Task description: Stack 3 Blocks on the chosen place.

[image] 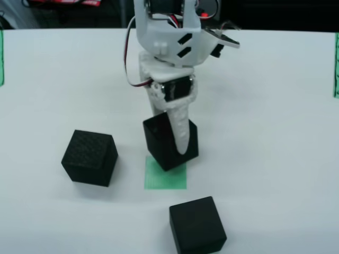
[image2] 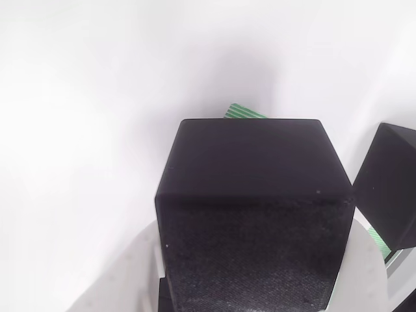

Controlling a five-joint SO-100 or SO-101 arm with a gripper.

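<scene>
My claw squeezes one black block tight, over the back edge of the green striped square mid-bench. The dotted block sits left; another block waits by the front edge.

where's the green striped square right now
In the front view the green striped square lies flat at table centre, partly under the gripper-held block, with the textured block to its left.
</scene>
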